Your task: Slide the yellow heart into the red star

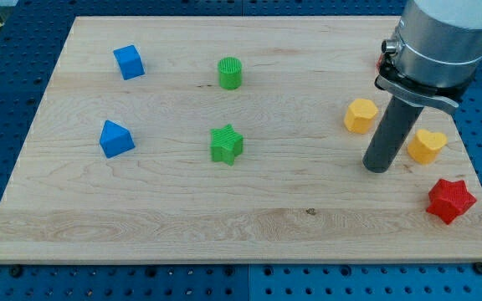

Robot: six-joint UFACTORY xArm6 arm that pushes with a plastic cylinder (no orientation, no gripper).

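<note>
The yellow heart [426,145] lies near the board's right edge. The red star [451,200] lies below and slightly right of it, near the bottom right corner, a small gap apart. My tip [377,168] rests on the board just left of the yellow heart and slightly below it, about a block's width away. The rod rises from the tip to the grey arm housing at the view's top right.
A yellow hexagon [361,115] sits up and left of the tip. A green star [226,144] and green cylinder [230,73] are mid-board. A blue cube [129,62] and a blue wedge-like block [116,139] are at the left. The wooden board [141,209] lies on a blue pegboard.
</note>
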